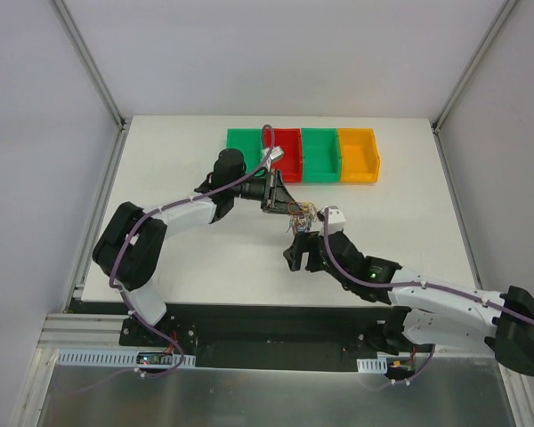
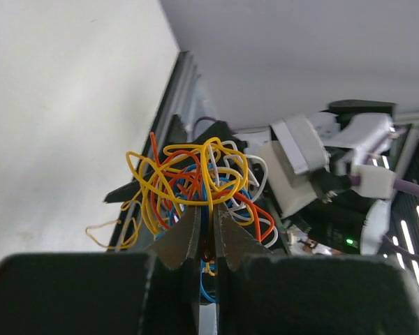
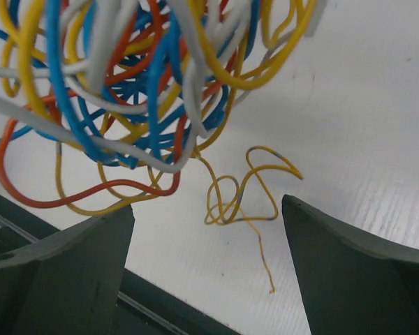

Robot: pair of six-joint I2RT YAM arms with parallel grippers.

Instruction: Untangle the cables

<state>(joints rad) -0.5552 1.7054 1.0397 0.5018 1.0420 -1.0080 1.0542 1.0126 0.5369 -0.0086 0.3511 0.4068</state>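
The cables (image 1: pixel 303 213) are a small tangle of thin yellow, orange, blue and white wires held just above the white table's middle. My left gripper (image 1: pixel 291 206) reaches in from the left. In the left wrist view its jaws (image 2: pixel 208 218) are shut on strands at the bottom of the cables (image 2: pixel 195 174). My right gripper (image 1: pixel 302 233) sits just in front of the bundle. In the right wrist view its fingers (image 3: pixel 208 216) stand wide open and empty, with the cables (image 3: pixel 133 84) ahead of them. One thin yellow strand (image 3: pixel 248 195) dangles between the fingertips without touching them.
Along the table's far side stand a green bin (image 1: pixel 246 151), a red bin (image 1: pixel 287 156), a second green bin (image 1: pixel 320 155) and an orange bin (image 1: pixel 359 155). The right arm's white wrist housing (image 2: pixel 300 164) is close to the right of the tangle.
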